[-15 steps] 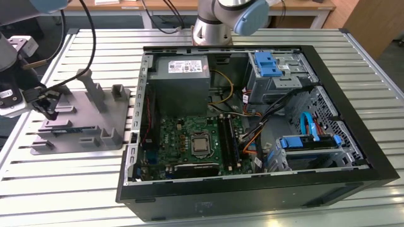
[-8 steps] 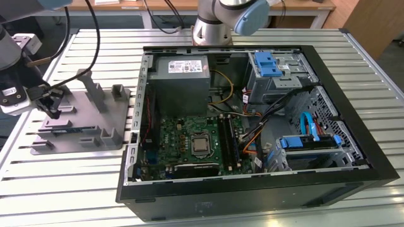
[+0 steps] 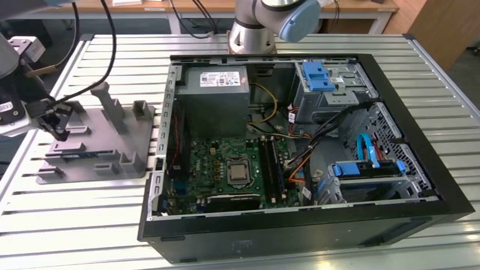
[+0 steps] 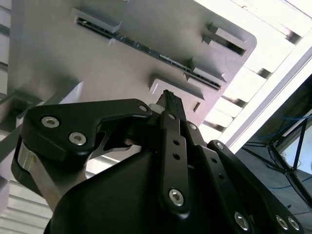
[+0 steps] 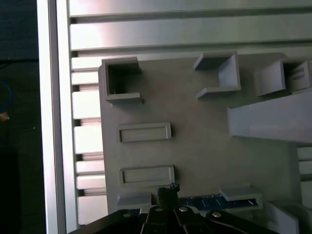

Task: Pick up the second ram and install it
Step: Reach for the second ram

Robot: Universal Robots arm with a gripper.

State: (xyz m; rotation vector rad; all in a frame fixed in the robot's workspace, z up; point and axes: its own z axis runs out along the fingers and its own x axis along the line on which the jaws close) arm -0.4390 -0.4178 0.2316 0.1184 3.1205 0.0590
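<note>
First wrist view: the second ram (image 5: pixel 210 201) stands edgewise in the grey holder tray (image 5: pixel 195 151), at nine o'clock from the computer case (image 3: pixel 300 239). The gripper (image 5: pixel 168 191) hovers beside its end, with fingers seemingly closed and empty. The ram is probably light, stiff and fragile; grasp both flat faces at mid-length.

In the exterior view, the computer case (image 3: pixel 300 236) sat mid-counter (image 3: pixel 75 225), open side up. The holder tray (image 3: pixel 94 166) lay on the counter just beside the case at nine o'clock, and the arm's base (image 3: pixel 251 34) stood at twelve o'clock. Inside the case, the power supply (image 3: pixel 217 84) sat at eleven o'clock, the drive cage (image 3: pixel 330 79) at one and the motherboard (image 3: pixel 225 169) at seven. The ram stick (image 3: pixel 77 151) lay in a tray slot. The end effector (image 3: pixel 58 132) hung over the tray, at eleven o'clock from the stick. In the first wrist view the end effector (image 5: pixel 168 189) was just beside one end of the stick (image 5: pixel 209 201).
</note>
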